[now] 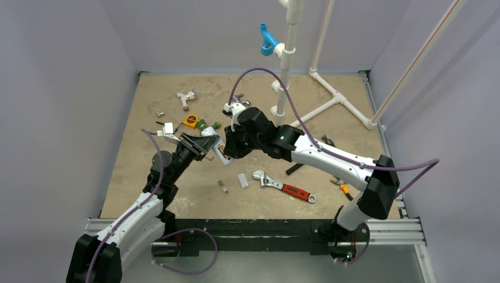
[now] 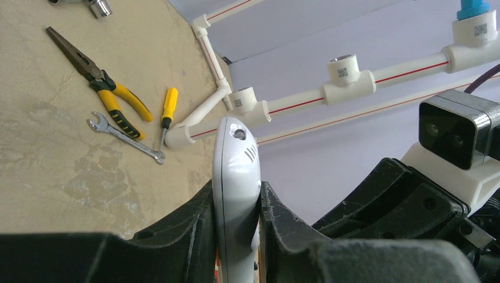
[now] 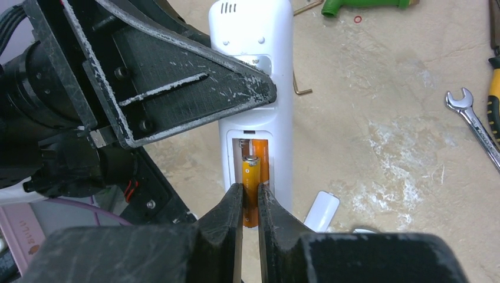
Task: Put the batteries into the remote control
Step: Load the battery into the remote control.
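Closest in, my right gripper (image 3: pixel 250 191) is nearly closed, its jaws pinching the battery (image 3: pixel 251 177) by its near end so the far end stays free to slide into the open compartment (image 3: pixel 250 146). It lies along the bay with its metal cap pointing away from me. The other battery (image 3: pixel 265 158) sits beside it in the bay, seemingly seated, though my fingers hide its near end. The remote control (image 3: pixel 282 88) has its back turned up to me and its long axis runs away towards the vented end. My left gripper (image 2: pixel 236 203) clamps it between the vents and the bay, above the table (image 3: pixel 383 118), as a steady brace for pushing. The loose cover (image 3: pixel 323 209) lies below
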Controlling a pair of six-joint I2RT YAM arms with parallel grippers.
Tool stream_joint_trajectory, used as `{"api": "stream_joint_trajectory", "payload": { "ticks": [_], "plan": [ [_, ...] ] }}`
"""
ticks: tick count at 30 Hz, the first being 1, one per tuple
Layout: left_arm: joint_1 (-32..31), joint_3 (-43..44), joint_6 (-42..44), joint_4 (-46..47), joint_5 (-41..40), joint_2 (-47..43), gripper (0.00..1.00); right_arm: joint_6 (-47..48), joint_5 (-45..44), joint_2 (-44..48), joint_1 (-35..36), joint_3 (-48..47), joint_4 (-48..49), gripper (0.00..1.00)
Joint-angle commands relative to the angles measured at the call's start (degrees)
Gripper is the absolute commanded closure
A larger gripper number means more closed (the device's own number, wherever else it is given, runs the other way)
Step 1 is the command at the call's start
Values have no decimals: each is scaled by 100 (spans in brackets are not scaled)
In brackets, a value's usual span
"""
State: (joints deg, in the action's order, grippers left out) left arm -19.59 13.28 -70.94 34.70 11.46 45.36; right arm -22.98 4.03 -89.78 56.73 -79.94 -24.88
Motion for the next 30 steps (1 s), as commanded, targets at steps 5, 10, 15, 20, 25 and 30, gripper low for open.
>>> {"api": "stream_joint_trajectory", "payload": {
  "ticks": [5,10,15,20,25,30],
  "plan": [
    [-27,207,-102,210,-63,-15,100,-7,73,-140,53,-389,157,91],
    [-27,202,-91,183,-89,-66,100,-50,83,-182,62,-409,106,91],
    [-25,213,-75,135,-110,-89,100,-94,12,-155,66,-391,7,90],
    [-27,219,-66,107,-118,-98,100,-173,-34,-178,67,-415,-102,90],
    [-27,210,-37,118,-133,-115,100,-313,-56,-239,75,-513,-236,90],
    [-27,219,-30,119,-121,-101,100,-389,-151,-312,84,-535,-261,90]
  ]
}}
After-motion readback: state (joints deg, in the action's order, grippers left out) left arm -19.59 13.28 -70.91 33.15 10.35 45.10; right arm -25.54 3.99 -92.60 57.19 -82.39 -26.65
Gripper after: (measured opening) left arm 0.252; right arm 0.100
